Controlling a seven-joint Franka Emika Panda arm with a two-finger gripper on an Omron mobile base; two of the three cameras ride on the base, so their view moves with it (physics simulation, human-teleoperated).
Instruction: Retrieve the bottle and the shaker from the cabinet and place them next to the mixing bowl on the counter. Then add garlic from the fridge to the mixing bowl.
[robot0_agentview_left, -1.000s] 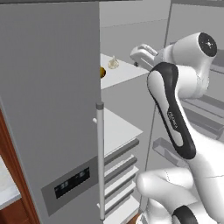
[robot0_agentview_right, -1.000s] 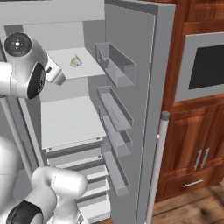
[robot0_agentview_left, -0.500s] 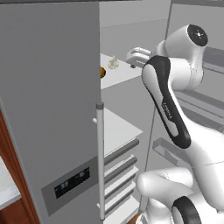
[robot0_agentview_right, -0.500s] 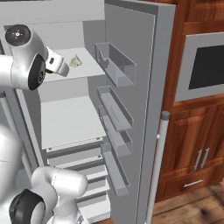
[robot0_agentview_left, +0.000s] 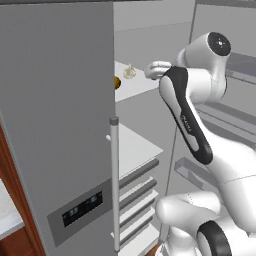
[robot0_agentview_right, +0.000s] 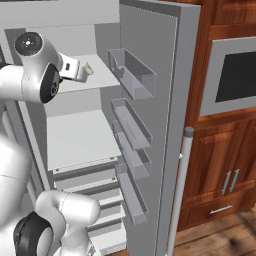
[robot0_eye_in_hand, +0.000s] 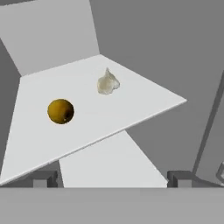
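Note:
A pale garlic bulb (robot0_eye_in_hand: 107, 83) lies on the fridge's upper white shelf (robot0_eye_in_hand: 144, 103), toward its back right in the hand view. The garlic (robot0_agentview_left: 129, 73) (robot0_agentview_right: 88, 68) sits just ahead of my gripper (robot0_eye_in_hand: 113, 179) (robot0_agentview_left: 148, 71), which hovers open at the shelf's front edge with nothing between its fingertips (robot0_eye_in_hand: 43, 178). My gripper (robot0_agentview_right: 81, 71) is level with the shelf and apart from the bulb. The bottle, the shaker and the mixing bowl are out of view.
An orange round fruit (robot0_eye_in_hand: 61, 111) (robot0_agentview_left: 117, 82) rests on the same shelf, left of the garlic. Door bins (robot0_agentview_right: 132, 75) line the open right door. The closed left door with its handle (robot0_agentview_left: 114, 180) stands close by. Below are a lower shelf (robot0_agentview_right: 80, 135) and drawers.
The hand has moved forward at the upper shelf, closer to the garlic. The jaws have stayed open.

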